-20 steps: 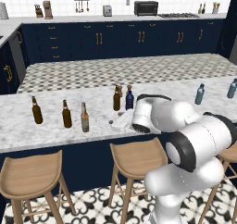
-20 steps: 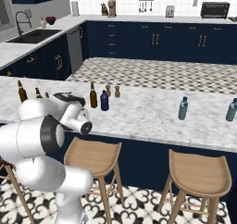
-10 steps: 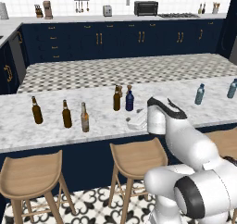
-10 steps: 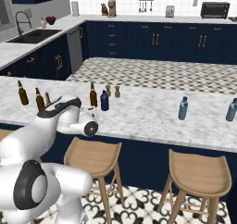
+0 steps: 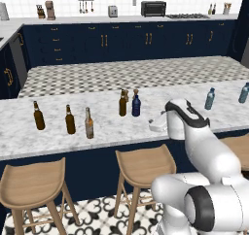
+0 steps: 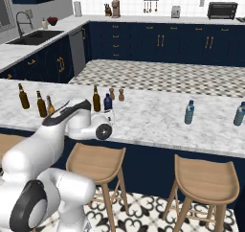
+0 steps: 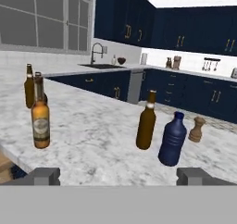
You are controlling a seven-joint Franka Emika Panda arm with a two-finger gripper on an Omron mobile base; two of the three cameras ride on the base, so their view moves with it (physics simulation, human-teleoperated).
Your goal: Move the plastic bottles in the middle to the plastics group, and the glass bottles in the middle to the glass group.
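- While the arm has shifted to the right in its low reach across the marble surface, the end effector has kept its jaws wide apart and holds nothing.
- That reach lines it up with the middle cluster, so I judge a first pick is being approached; nothing there has been moved.
- Just beyond the fingertips in the hand view stand the short rounded dark navy plastic bottle and, touching or nearly so, the tall dark brown glass bottle; the small brown shaker sits just behind.
- Farther left stands the light amber grey-labelled bottle, near the two dark brown beer bottles of the glass group.
- Looking from behind, the left base view adds what the hand view lacks: the two pale teal-blue plastic bottles far to the right, well apart from the middle.
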